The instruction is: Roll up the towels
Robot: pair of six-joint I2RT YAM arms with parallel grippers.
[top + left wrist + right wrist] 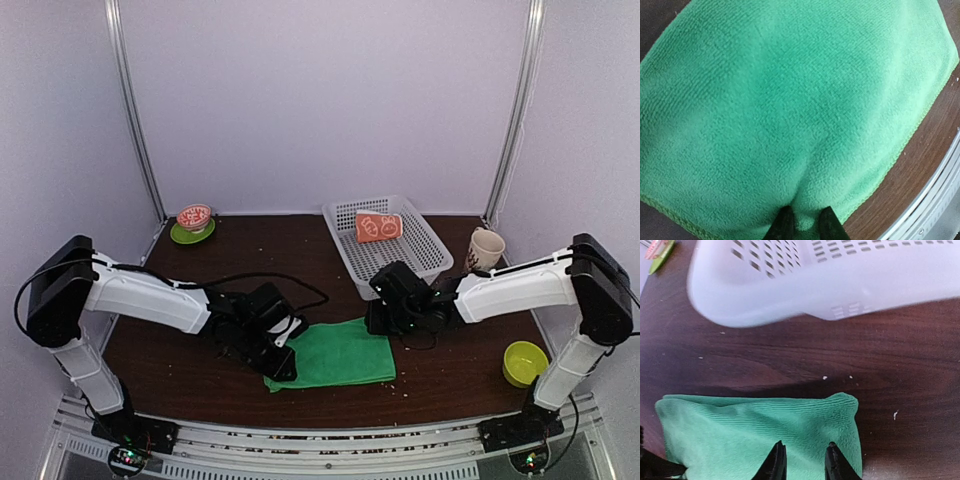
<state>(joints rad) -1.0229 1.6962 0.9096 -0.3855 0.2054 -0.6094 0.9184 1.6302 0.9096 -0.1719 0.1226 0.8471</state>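
While the soft bright green towel [335,352] lies on the brown wooden table [170,372], the left gripper [802,221] pinches a bump at its near left corner. The right gripper [804,463] sits on its far right edge; I cannot tell if its fingers grip. The rolled orange towel [378,227] lies in the white plastic basket [790,295].

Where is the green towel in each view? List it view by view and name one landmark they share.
Top external: green towel lies low centre.
Left wrist: green towel fills nearly the whole picture.
Right wrist: green towel sits bottom left, below the white basket.
Shared landmark: the dark wooden table, bare beside the towel in all three.
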